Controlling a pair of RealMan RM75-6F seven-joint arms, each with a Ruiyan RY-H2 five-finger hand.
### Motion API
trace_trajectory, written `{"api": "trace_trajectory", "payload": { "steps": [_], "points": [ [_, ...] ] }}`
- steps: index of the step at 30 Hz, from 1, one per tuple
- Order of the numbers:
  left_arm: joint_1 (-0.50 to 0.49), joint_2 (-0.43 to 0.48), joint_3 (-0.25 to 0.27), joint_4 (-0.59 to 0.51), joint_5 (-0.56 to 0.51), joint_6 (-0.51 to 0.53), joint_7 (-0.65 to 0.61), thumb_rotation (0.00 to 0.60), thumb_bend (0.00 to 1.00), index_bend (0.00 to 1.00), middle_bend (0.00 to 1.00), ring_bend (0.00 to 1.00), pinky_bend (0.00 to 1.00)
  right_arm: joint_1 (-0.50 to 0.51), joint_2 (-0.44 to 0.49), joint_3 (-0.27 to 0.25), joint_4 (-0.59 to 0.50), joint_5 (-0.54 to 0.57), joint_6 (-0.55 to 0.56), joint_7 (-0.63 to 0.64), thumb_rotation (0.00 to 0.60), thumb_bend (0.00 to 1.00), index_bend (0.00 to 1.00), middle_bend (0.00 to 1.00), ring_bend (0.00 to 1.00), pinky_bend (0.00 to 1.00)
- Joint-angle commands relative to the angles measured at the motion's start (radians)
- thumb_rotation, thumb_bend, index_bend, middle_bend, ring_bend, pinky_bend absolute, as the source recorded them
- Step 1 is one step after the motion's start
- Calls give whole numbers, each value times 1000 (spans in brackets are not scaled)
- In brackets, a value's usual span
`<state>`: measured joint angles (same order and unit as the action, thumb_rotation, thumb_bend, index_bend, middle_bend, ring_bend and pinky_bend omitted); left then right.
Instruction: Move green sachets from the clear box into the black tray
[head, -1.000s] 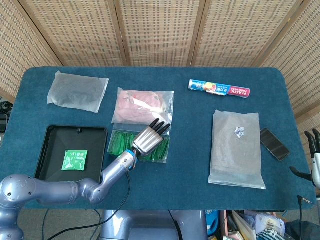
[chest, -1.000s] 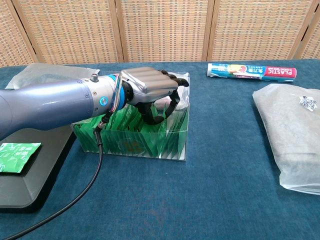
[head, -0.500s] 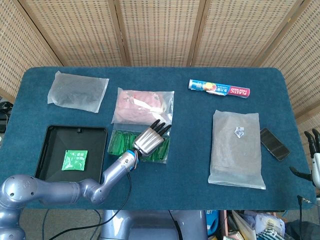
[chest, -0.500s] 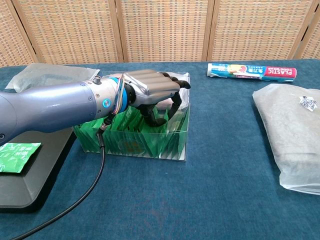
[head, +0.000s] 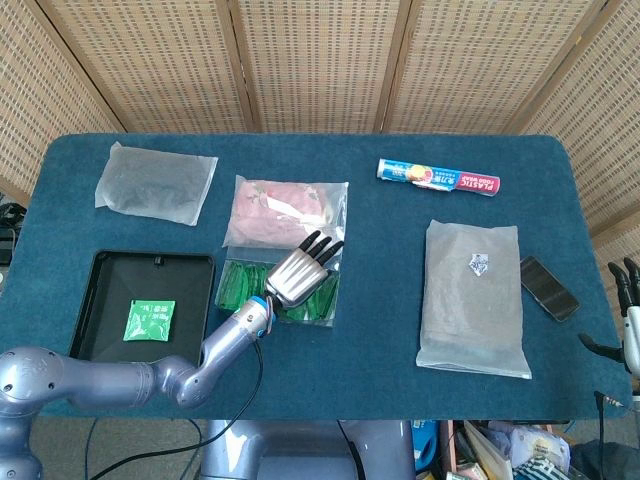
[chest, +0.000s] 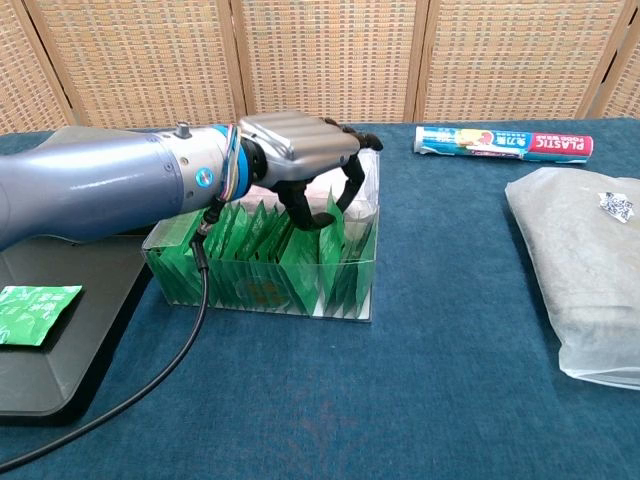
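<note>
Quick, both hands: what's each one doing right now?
Left hand: fingers curled down into the clear box; hold on a sachet cannot be told.
Right hand: at table edge, state cannot be told.

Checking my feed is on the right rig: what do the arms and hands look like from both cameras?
The left arm is a smooth blue-grey metallic tube with a teal ring and coloured wires at the wrist, and a black cable hanging below. The left hand has a silver ribbed back and black fingers. Only the right hand shows at the head view's edge: pale, dark fingertips.

"PLASTIC WRAP" on the roll box
</note>
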<state>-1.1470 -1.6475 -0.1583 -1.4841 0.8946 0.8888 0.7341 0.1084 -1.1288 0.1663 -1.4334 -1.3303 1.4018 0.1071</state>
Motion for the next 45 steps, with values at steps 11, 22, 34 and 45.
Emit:
{"api": "trace_trajectory", "payload": {
  "steps": [11,22,34,45],
  "points": [
    [30,150,-47,-182,7,73,-21,600,443,632,0,0,0,0,0,-6,-10,-13,6,-10,600,0,0,0,0,0],
    [115,364,-69,-366,61,151,-100,600,443,635,0,0,0,-3,-1,-16,-26,-38,25,-30,600,0,0,0,0,0],
    [353,639,63,-402,313,206,-405,600,443,635,0,0,0,-10,0,-28,-50,-70,53,-50,600,0,0,0,0,0],
    [539,747,256,-284,428,169,-604,600,444,635,0,0,0,-9,-4,-39,-66,-94,61,-73,600,0,0,0,0,0]
  ]
}}
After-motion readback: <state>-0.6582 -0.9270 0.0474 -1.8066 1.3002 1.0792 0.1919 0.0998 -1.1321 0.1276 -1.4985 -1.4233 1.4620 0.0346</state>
